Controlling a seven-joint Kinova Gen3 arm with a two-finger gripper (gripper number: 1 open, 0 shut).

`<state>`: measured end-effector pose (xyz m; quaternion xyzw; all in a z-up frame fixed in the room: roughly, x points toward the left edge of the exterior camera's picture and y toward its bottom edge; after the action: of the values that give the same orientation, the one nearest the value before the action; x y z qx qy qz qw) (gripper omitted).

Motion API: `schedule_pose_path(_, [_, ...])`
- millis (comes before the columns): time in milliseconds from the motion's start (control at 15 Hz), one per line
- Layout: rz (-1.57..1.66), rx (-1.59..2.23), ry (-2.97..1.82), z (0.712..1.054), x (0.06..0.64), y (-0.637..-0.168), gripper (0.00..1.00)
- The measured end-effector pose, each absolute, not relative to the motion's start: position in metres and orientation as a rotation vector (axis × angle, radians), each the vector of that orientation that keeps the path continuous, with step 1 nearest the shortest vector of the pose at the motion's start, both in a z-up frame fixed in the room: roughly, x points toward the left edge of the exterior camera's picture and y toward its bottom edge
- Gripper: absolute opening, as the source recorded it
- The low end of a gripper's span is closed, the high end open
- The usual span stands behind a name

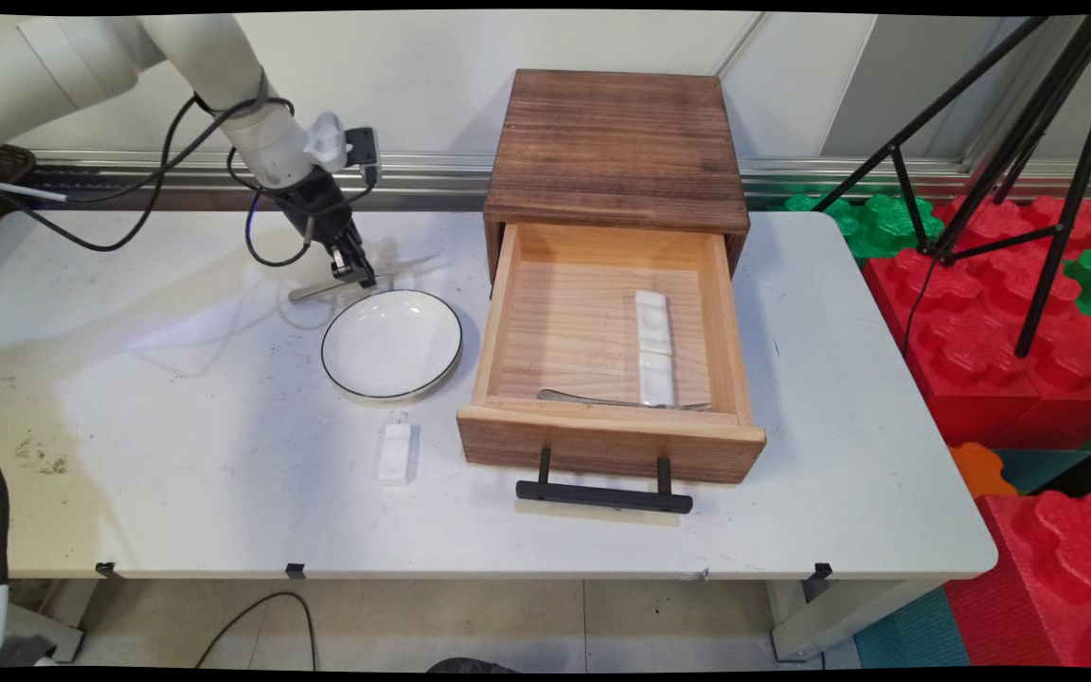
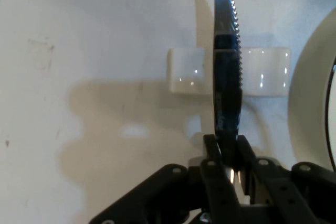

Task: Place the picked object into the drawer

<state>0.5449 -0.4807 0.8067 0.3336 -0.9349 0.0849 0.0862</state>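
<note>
My tool (image 1: 363, 275) is clenched on a serrated knife (image 2: 227, 61), gripping it near its middle so the blade runs straight out ahead of my fingers (image 2: 212, 153). I am just behind the far rim of the white plate (image 1: 392, 343), low over the desk (image 1: 176, 445). A small white rest (image 1: 395, 453) lies just in front of the plate. To the plate's right stands a wooden drawer box (image 1: 614, 152), its drawer (image 1: 602, 445) pulled open, with a white tray (image 1: 653, 347) and a metal utensil (image 1: 602, 401) inside.
</note>
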Motion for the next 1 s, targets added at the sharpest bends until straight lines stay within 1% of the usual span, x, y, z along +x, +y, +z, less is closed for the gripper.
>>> schedule_pose_path(333, [0.28, 1.055, -2.763, 0.822, 0.55, -0.47, 0.0])
schedule_pose_path(600, [0.327, 1.099, -2.734, 0.844, 0.554, -0.462, 0.0])
schedule_pose_path(1000, [0.423, 1.127, -2.678, 0.887, 0.546, -0.454, 0.0])
